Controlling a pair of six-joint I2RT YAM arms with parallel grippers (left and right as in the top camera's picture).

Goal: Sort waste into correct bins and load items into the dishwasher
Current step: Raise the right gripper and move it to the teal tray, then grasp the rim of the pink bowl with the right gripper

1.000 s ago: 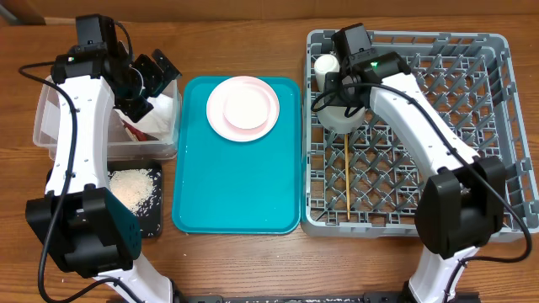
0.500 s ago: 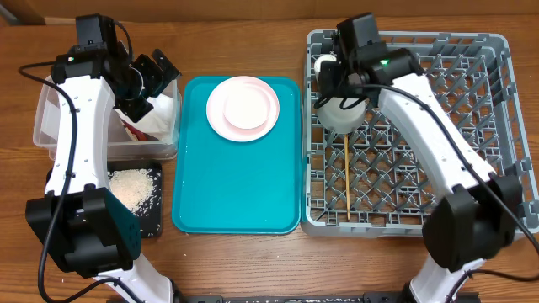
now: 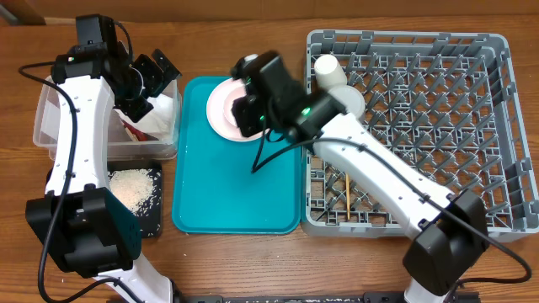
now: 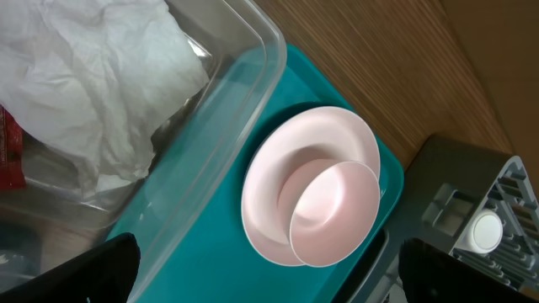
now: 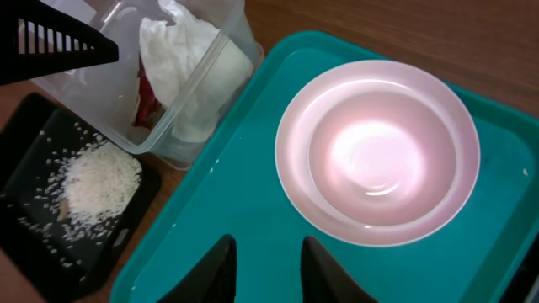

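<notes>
Right claw, open and empty, hovers over the teal tray beside the pink plate. Left claw, wide open, hangs above the clear tub, which holds the crumpled napkin.

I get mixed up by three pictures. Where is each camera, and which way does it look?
Overhead: above the table, looking straight down; both arms show.
Left wrist: over the tub, facing the plate; left gripper tips at the bottom corners.
Right wrist: above the tray, looking down at the plate; right gripper fingers at the bottom edge.
Shared: both wrist views show the plate and the napkin in the tub.
</notes>
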